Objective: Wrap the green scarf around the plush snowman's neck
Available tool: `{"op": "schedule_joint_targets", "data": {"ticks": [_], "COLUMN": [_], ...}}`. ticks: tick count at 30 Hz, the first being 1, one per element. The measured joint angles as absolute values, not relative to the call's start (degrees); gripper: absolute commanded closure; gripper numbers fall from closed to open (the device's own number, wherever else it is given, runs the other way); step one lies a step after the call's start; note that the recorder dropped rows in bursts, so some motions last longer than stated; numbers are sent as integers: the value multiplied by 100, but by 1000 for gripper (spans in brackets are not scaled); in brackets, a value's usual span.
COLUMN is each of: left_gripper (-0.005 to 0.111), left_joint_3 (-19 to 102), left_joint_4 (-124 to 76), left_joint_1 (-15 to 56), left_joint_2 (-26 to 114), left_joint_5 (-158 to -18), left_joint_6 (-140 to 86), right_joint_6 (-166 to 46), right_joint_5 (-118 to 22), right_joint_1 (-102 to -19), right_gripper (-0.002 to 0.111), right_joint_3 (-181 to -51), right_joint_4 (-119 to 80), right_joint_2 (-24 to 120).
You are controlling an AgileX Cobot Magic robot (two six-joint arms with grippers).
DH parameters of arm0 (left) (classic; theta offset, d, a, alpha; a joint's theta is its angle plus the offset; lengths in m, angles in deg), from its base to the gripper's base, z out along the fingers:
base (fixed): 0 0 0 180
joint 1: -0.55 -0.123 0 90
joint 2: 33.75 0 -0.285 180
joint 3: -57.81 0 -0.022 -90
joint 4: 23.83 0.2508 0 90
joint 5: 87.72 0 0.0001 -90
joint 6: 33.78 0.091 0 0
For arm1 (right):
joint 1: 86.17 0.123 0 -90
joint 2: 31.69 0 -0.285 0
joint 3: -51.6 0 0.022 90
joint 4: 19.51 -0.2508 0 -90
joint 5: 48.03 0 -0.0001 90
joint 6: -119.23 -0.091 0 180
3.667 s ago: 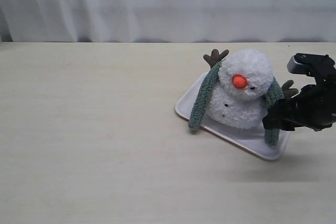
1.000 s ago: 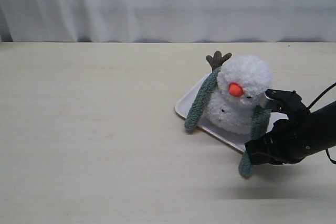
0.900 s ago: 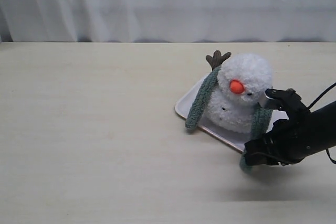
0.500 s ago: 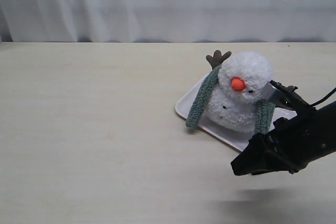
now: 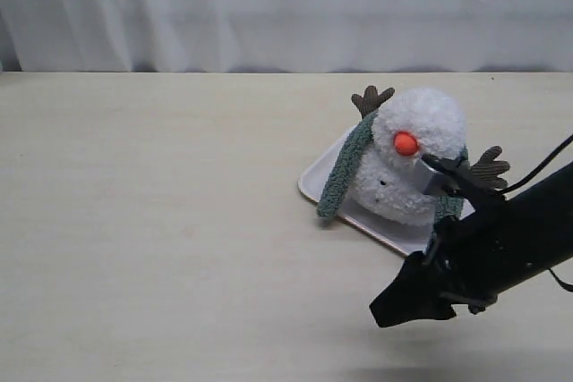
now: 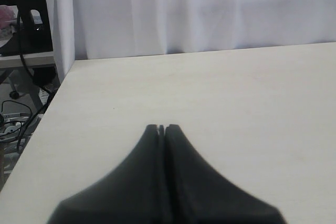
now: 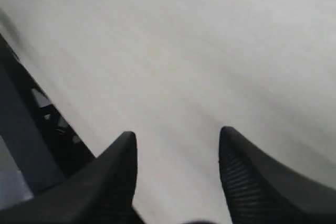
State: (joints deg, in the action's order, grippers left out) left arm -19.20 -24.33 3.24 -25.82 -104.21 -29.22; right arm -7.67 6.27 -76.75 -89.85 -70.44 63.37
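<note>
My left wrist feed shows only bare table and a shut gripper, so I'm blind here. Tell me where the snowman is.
Observer: The plush snowman sits on a white tray, on the right of the exterior view.
Operator: Report the scarf.
Observer: The green scarf hangs down both sides of the head; its right-hand end is mostly hidden behind the right arm.
Operator: Report the right gripper.
Observer: The right gripper is open, with nothing between its fingers.

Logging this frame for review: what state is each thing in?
white tray: flat on the table.
plush snowman: upright on the tray.
green scarf: draped behind the snowman's neck, one end hanging over the tray rim.
left gripper: shut, empty.
right gripper: open, empty.
</note>
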Motion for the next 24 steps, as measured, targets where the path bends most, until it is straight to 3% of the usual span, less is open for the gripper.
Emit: {"op": "schedule_joint_targets", "data": {"ticks": [11,24], "left_gripper": [107,107], "left_joint_3": [-1920,-1920], "left_joint_4": [-2433,-2433], "left_joint_1": [324,324], "left_joint_2": [-2582,-2582], "left_joint_5": [-10421,-10421], "left_joint_6": [-2922,-2922], "right_joint_6": [-1923,-2236], "right_joint_5": [-2812,-3617], "right_joint_1": [-6333,-6273], "right_gripper": [62,62], "right_joint_3": [-8985,-8985], "right_joint_4": [-5090,-4248], "right_joint_2": [6363,7368]}}
